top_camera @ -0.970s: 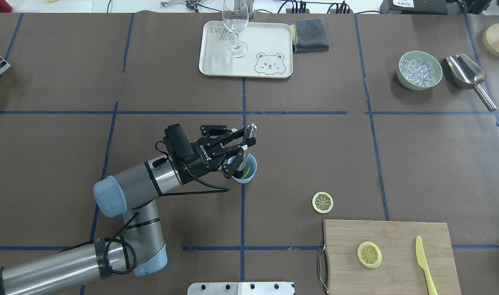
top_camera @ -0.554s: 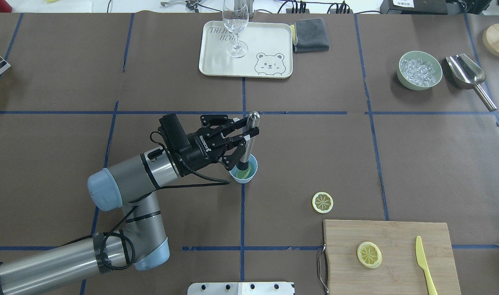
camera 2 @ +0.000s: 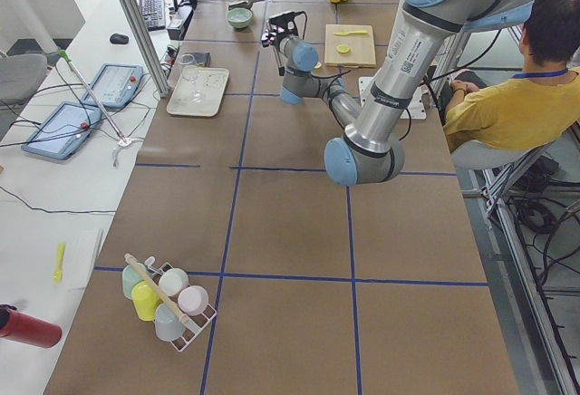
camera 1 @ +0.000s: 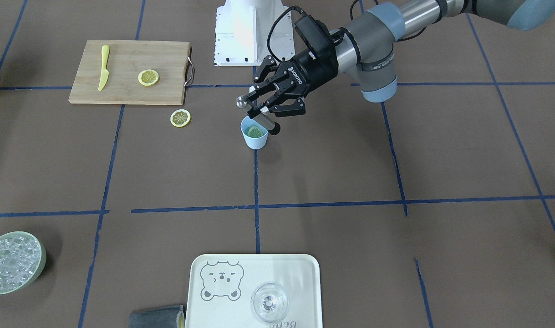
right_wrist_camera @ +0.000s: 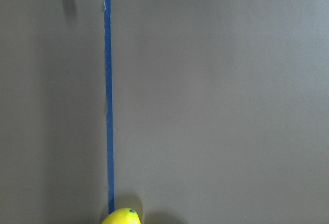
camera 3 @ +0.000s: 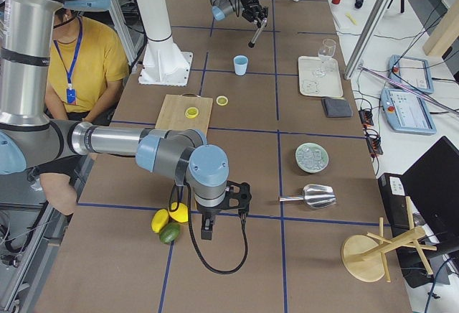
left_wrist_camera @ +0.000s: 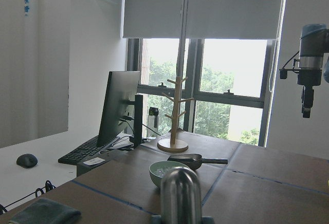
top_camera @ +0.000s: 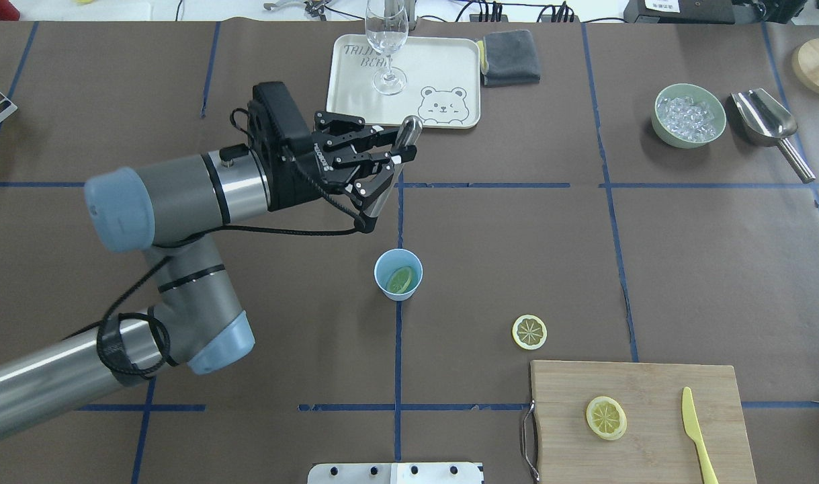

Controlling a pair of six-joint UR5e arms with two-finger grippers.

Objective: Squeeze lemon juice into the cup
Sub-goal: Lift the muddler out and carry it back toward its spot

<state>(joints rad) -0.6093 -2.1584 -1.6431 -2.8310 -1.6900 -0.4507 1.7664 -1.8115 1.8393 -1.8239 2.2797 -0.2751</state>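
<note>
The pale-blue cup stands upright near the table's middle, with a lemon slice lying inside it; it also shows in the front view. My left gripper is shut on a metal muddler. It holds the muddler tilted in the air, above the cup and clear of its rim. A second lemon slice lies on the table right of the cup. A third lemon slice lies on the cutting board. My right gripper hangs low at the table's far right end; I cannot tell if it is open.
A wooden cutting board with a yellow knife is at front right. A tray with a clear glass and a grey cloth are at the back. A green bowl of ice and a metal scoop sit back right.
My left gripper has lifted the muddler out of the cup and risen above it. The lemon slice in the cup is now uncovered.
</note>
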